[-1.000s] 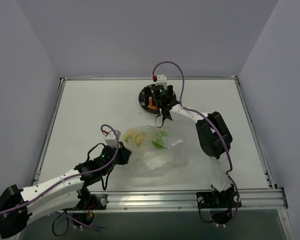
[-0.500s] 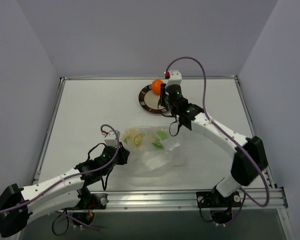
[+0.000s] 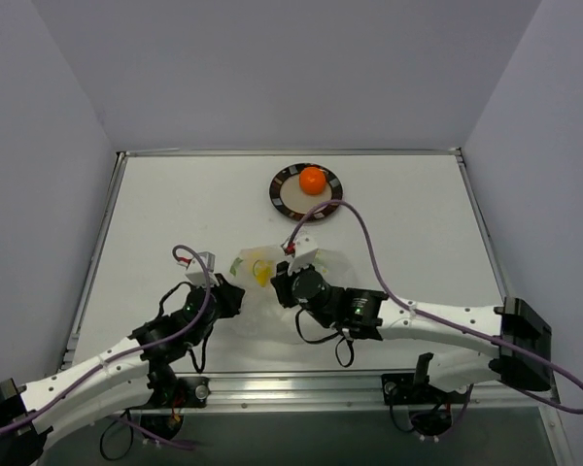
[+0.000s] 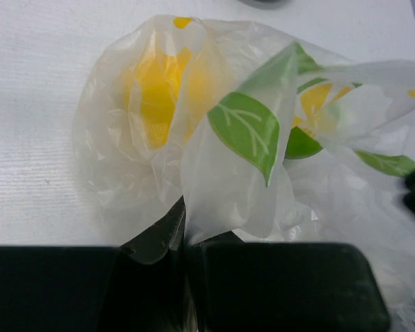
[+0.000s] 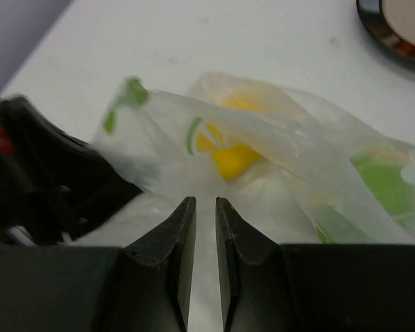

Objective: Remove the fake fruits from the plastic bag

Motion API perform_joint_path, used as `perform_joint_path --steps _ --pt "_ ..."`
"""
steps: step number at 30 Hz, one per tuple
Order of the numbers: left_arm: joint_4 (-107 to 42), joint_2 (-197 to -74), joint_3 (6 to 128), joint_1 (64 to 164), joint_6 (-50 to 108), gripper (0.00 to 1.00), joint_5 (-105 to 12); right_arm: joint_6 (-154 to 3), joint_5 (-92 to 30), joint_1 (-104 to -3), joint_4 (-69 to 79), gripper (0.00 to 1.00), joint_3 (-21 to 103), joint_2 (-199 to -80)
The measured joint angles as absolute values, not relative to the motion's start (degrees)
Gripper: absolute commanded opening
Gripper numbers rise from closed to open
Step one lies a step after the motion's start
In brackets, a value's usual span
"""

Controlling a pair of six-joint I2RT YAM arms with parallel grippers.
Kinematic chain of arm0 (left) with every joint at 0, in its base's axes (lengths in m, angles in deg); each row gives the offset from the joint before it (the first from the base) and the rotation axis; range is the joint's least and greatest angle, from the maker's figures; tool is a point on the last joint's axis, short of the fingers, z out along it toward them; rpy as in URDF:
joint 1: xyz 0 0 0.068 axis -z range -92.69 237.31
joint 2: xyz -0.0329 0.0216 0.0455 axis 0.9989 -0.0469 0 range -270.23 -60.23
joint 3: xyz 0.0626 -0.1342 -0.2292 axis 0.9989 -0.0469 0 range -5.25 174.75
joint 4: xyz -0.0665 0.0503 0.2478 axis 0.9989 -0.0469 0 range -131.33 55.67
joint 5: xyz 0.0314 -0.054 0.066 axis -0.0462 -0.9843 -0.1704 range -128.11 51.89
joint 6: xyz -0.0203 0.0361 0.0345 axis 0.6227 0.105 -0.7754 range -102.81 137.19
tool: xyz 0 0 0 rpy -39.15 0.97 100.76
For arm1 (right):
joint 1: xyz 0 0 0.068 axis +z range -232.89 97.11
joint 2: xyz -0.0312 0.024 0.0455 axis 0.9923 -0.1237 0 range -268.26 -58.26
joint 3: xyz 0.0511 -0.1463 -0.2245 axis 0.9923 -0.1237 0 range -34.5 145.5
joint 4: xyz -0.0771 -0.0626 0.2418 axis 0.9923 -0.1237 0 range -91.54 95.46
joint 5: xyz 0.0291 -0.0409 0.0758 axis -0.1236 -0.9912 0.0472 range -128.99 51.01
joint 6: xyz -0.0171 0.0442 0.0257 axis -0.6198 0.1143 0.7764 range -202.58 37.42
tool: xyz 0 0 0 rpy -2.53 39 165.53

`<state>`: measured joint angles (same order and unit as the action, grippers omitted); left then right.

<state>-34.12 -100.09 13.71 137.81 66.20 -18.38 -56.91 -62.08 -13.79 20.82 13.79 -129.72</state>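
The round orange fruit (image 3: 312, 180) lies on the dark-rimmed plate (image 3: 277, 194) at the far side. The crinkly plastic bag (image 3: 251, 260) (image 4: 228, 180) (image 5: 297, 145) sits mid-table, partly hidden under my right arm. A yellow fruit (image 4: 159, 90) (image 5: 235, 160) (image 3: 262, 273) shows through its film. My left gripper (image 3: 235, 291) (image 4: 183, 221) is shut on a fold of the bag's near-left edge. My right gripper (image 3: 276, 282) (image 5: 205, 200) hovers over the bag just short of the yellow fruit, jaws a narrow gap apart with nothing between them.
A raised metal rim (image 3: 107, 223) frames the white table, with grey walls behind it. The plate's rim (image 5: 394, 31) shows at the top right of the right wrist view, and my left gripper's black body (image 5: 48, 176) sits close on its left.
My right gripper left the orange fruit on the plate, swung back down to the bag and narrowed its jaws from wide open. The left gripper kept its hold and pulled the bag slightly left.
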Motion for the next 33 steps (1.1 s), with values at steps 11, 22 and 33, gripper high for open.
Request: perform_joint_path --steps 11,22,33 --pt "-36.87 -93.75 13.67 137.81 68.93 0.02 -14.56 -53.58 -64.75 -17.9 26.89 0.16 12.44 -147.01" --pt "-34.6 -98.05 12.81 137.75 69.24 0.02 -15.04 -46.04 -65.65 -20.7 37.49 0.76 20.74 -160.19" --pt "-34.51 -94.49 12.81 137.59 68.67 0.02 -14.23 -40.62 -62.32 -22.12 43.29 0.86 27.32 -173.34"
